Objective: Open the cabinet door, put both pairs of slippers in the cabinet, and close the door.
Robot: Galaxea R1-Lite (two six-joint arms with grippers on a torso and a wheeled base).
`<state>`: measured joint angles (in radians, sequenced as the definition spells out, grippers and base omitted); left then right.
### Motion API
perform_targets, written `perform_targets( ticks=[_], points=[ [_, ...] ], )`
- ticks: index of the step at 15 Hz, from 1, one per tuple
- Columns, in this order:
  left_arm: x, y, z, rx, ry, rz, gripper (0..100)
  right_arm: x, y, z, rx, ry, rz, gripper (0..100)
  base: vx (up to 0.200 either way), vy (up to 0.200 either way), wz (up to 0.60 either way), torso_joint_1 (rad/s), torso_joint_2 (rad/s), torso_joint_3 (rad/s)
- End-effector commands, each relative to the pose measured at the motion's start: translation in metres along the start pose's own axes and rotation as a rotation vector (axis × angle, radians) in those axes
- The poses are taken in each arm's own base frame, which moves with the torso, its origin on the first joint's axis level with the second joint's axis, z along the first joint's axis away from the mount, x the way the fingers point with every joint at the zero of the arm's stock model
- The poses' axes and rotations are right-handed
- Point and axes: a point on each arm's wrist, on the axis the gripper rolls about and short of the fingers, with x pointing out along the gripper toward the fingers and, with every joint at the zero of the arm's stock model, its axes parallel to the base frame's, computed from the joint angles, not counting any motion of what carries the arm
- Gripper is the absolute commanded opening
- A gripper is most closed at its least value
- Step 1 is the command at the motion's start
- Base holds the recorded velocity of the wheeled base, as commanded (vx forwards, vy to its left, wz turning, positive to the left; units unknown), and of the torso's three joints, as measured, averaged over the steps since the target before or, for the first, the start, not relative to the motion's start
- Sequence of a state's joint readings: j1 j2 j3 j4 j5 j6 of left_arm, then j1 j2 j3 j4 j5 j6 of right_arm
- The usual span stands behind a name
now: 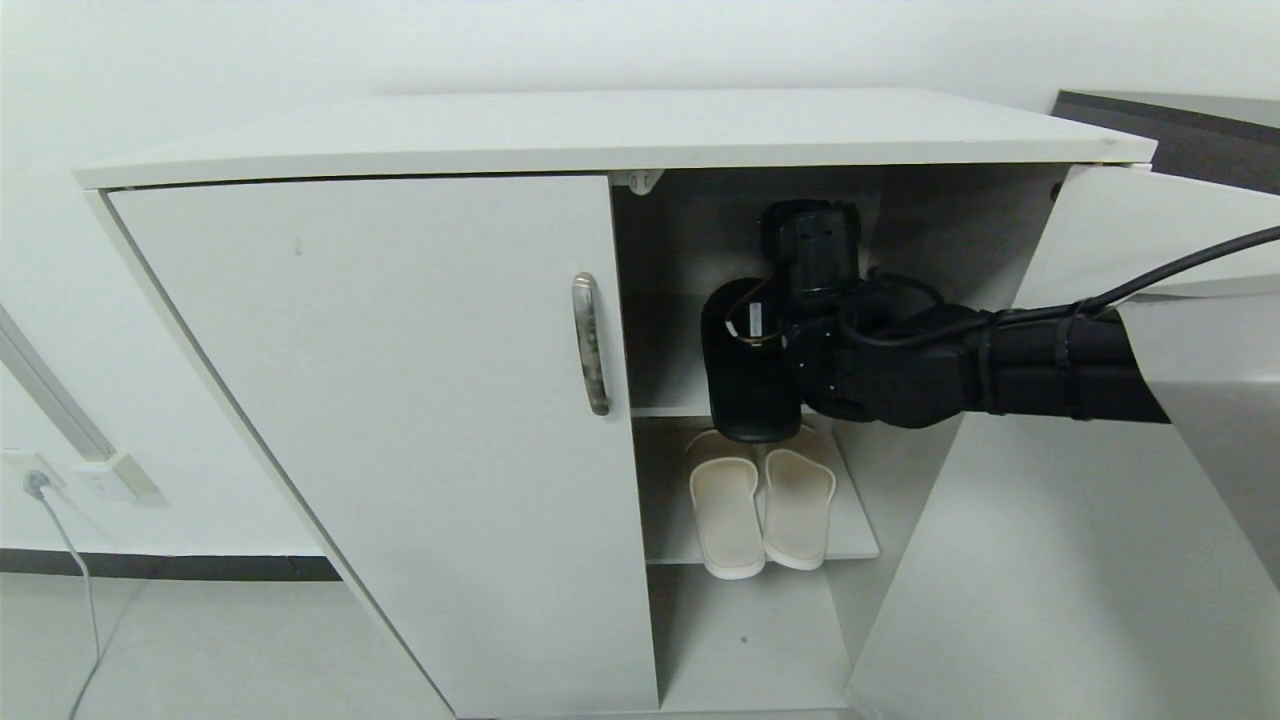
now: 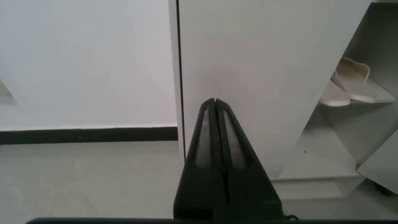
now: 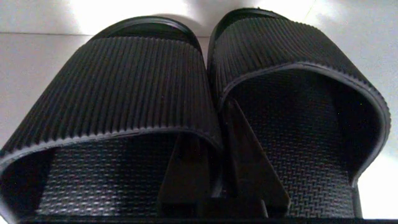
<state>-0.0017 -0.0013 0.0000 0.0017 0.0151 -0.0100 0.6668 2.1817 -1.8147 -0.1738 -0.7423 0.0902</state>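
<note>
The right end effector (image 3: 211, 134) is inside the open right half of the cabinet (image 1: 600, 130). Its fingers are partly open and opening, one on each side of the black slippers' inner strap edges, letting the pair go. The left end effector (image 2: 214, 106) is fully closed on nothing, near the closed left door (image 1: 380, 420). That door's metal handle (image 1: 590, 343) is just left of the opening, and the right door (image 1: 1050, 560) is swung wide open.

The white slippers (image 1: 762, 505) lie side by side on the shelf (image 1: 850, 530), their long axes running near to far and their near ends overhanging its front edge. The black pair is above their far ends, long axis roughly vertical and toes pointing away from the wrist.
</note>
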Motion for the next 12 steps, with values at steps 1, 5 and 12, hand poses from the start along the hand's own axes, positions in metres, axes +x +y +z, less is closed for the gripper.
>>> perform_targets(
  ticks=[1, 5, 12],
  points=[
    [0.0, 0.0, 0.0, -0.001, 0.001, 0.0, 0, 0.001, 0.001, -0.002, -0.003, 0.003, -0.001, 100, 0.0, 0.0, 0.0, 0.0, 0.0, 0.0],
    [0.0, 0.0, 0.0, -0.001, 0.001, 0.002, 0, -0.007, -0.001, 0.001, -0.014, 0.014, 0.002, 100, 0.0, 0.0, 0.0, 0.0, 0.0, 0.0],
    [0.0, 0.0, 0.0, -0.002, 0.001, 0.002, 0, -0.07, -0.013, 0.01, -0.039, 0.028, 0.076, 100, 0.0, 0.0, 0.0, 0.0, 0.0, 0.0]
  ],
)
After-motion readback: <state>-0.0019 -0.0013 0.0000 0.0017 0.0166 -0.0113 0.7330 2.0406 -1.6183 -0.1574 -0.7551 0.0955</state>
